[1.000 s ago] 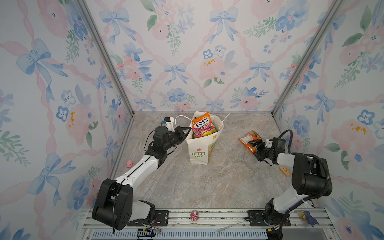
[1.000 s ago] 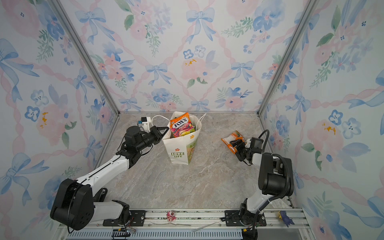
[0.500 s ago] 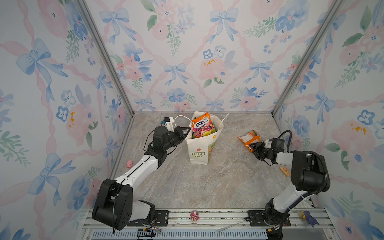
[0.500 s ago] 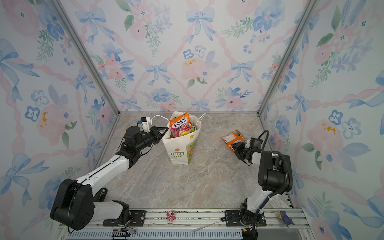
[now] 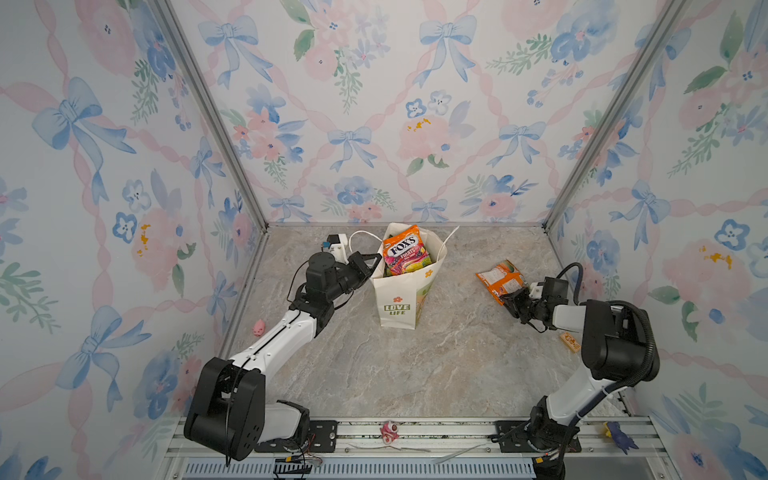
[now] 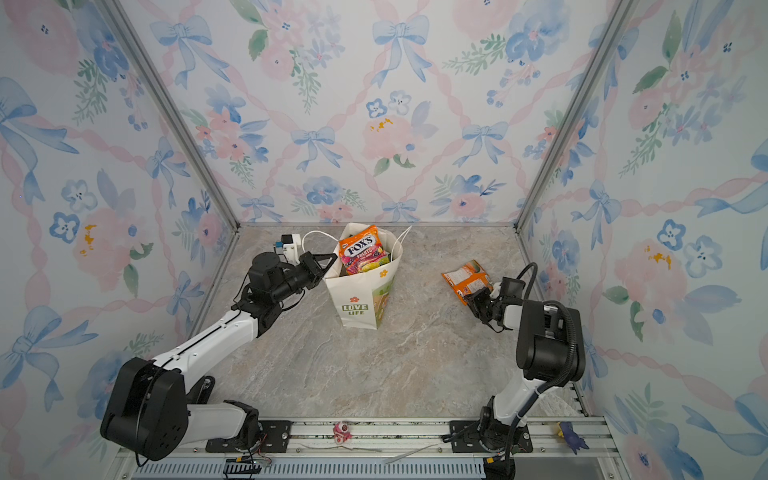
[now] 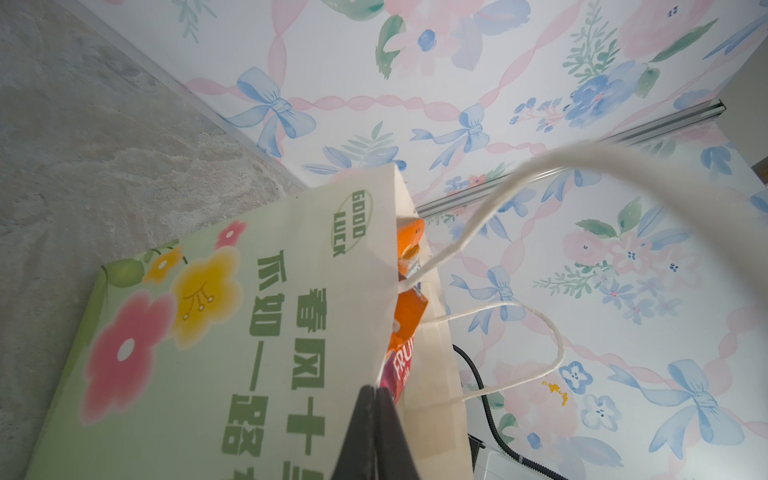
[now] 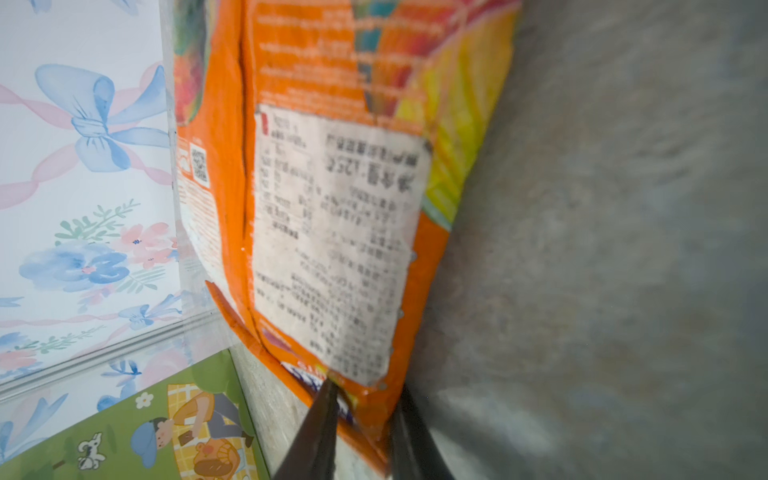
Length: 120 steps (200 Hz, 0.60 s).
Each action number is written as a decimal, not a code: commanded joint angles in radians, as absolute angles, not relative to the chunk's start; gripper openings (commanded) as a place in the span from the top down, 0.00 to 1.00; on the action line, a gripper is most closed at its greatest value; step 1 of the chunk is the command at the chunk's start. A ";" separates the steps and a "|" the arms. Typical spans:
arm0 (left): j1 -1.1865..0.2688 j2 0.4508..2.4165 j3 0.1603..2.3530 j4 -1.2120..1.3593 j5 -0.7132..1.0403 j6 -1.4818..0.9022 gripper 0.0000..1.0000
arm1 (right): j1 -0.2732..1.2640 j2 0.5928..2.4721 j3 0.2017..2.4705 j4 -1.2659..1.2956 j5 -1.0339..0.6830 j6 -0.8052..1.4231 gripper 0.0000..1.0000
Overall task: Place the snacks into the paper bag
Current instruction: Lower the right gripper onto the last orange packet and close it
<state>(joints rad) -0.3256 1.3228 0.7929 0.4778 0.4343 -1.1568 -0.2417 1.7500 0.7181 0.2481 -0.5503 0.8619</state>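
The paper bag [image 5: 399, 303] [image 6: 361, 303] stands upright at the middle back, with a FOX'S snack packet [image 5: 402, 253] [image 6: 362, 251] sticking out of its mouth. My left gripper [image 5: 372, 262] [image 7: 376, 388] is shut on the bag's left rim, and the left wrist view shows the bag's printed side [image 7: 208, 332]. An orange snack packet [image 5: 498, 278] [image 6: 467, 278] [image 8: 332, 208] lies label-up on the table at the right. My right gripper [image 5: 509, 300] [image 6: 471, 301] [image 8: 365, 395] is low on the table, its fingers closed on the packet's near end.
A small pink pig [image 5: 258, 328] lies by the left wall. A wooden block [image 5: 569, 343] sits by the right wall, beside my right arm. Floral walls close in three sides. The bag's cord handles [image 7: 540, 324] hang loose above its mouth.
My right gripper has closed from wide open onto the orange packet's end, and the packet has shifted slightly. The left arm and the bag have not moved.
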 commanded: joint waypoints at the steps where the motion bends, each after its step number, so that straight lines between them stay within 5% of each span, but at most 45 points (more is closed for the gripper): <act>1: -0.319 1.299 0.772 0.466 0.451 -1.160 1.00 | -0.250 1.769 0.707 0.215 -0.545 0.851 0.82; 37: -0.317 1.301 0.773 0.467 0.453 -1.160 1.00 | -0.254 1.758 0.705 0.234 -0.569 0.847 1.00; 120: -0.316 1.294 0.770 0.467 0.454 -1.160 1.00 | -0.257 1.661 0.717 0.284 -0.627 0.810 1.00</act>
